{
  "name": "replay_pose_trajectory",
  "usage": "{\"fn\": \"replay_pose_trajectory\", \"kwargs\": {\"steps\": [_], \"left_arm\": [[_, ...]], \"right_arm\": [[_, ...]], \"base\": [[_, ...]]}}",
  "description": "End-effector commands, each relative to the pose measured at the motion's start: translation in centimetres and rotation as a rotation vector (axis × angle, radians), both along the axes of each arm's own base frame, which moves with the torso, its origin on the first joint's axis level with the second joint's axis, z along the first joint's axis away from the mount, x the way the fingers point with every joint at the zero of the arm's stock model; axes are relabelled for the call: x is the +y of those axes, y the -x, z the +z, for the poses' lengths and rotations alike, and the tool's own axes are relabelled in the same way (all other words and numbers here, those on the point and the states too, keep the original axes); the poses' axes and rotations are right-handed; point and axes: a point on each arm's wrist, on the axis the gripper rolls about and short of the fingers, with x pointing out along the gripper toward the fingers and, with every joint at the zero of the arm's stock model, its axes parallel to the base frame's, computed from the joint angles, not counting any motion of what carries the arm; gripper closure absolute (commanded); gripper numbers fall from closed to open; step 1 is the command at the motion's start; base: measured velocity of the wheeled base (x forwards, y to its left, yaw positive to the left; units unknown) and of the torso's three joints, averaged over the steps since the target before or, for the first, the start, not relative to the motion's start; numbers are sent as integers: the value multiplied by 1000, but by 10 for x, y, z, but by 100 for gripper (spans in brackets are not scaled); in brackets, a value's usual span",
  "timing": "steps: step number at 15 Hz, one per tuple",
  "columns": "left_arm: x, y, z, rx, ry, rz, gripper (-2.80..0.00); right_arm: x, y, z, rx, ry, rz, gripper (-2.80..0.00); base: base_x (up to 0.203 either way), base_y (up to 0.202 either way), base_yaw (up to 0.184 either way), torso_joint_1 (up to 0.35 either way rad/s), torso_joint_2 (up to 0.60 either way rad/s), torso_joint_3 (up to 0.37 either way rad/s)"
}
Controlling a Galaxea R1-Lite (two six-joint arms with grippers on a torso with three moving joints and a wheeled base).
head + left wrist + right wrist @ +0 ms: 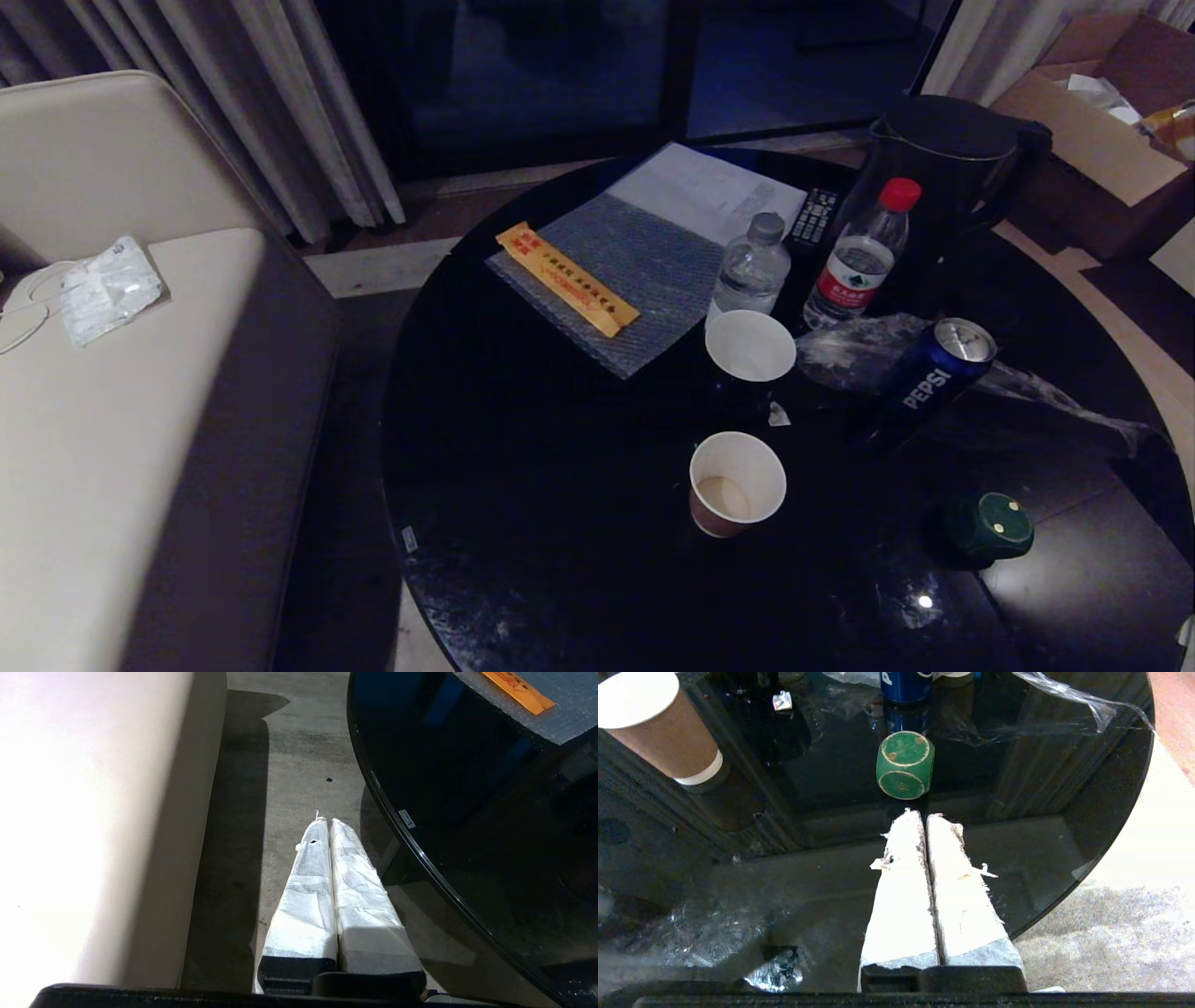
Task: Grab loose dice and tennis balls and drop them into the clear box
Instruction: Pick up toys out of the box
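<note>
The right pincer [923,814] is pressed together and empty, poised over the counter [831,882] just short of the green die [905,764] near the counter's edge. The left pincer [327,822] is likewise together, over the floor [289,756].

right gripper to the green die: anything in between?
Nothing visible. In the right wrist view the right gripper, shut, sits just short of the green die with only bare black table between them. The paper cup stands off to one side, the Pepsi can beyond the die. The clear box is not in view.
</note>
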Motion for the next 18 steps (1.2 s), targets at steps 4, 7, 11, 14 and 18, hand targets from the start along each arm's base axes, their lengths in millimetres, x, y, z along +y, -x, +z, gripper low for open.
{"fn": "replay_pose_trajectory", "kwargs": {"steps": [4,7,11,14,18], "left_arm": [[0,0,0,-2,1,1,0],[0,0,0,-2,1,1,0],[0,0,0,-1,1,0,0],[0,0,0,-1,1,0,0],[0,0,0,-1,1,0,0]], "right_arm": [[0,0,34,111,-9,-6,0],[0,-25,53,344,-32,-9,0],[1,-76,78,582,-59,-17,0],[5,-115,85,713,-155,-26,0],[13,-142,87,746,-189,3,0]], "base": [[0,0,0,0,0,0],[0,0,0,0,0,0],[0,0,0,0,0,0],[0,0,0,0,0,0],[0,0,0,0,0,0]]}}
